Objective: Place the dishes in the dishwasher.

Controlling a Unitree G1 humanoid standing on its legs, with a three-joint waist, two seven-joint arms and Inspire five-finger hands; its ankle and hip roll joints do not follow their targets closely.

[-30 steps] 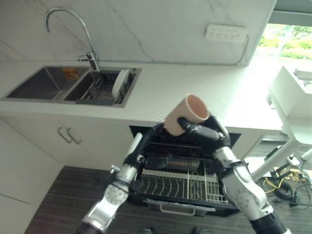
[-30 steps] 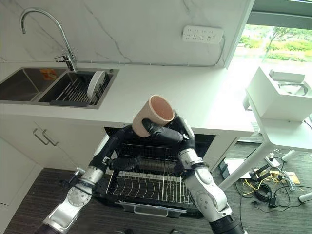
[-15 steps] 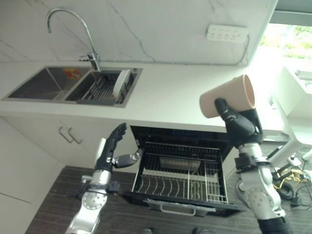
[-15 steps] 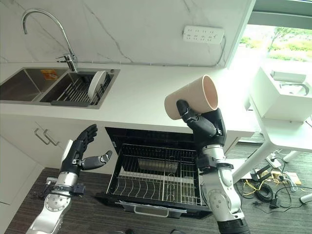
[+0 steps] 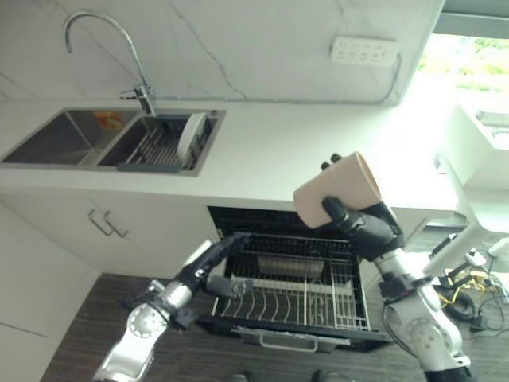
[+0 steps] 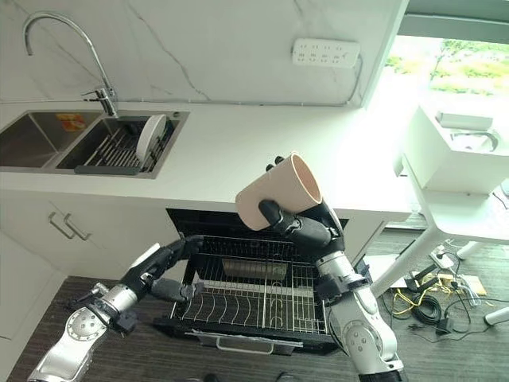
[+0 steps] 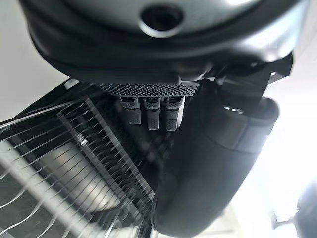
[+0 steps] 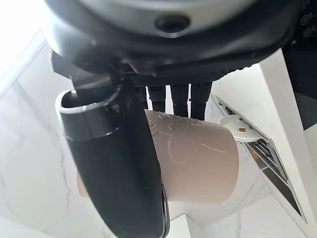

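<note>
The right hand (image 5: 367,225) has its fingers clamped round the beige cup (image 5: 337,189) (tilted, mouth up), above the open dishwasher rack (image 5: 290,296). The left hand (image 5: 213,267), fingers apart, reaches the rack's edge.

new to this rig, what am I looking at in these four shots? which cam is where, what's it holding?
A two-armed humanoid robot working at a kitchen counter. Two pictures come from a stereo camera on its head, looking down; two from cameras on the wrists, looking along each hand. The right robot hand is curled round a beige cup, held tilted above the open dishwasher; its wrist view shows the same cup up close. The left robot hand, open, is at the pulled-out wire rack. A white plate stands in the drying rack in the sink, beside the tap.
</note>
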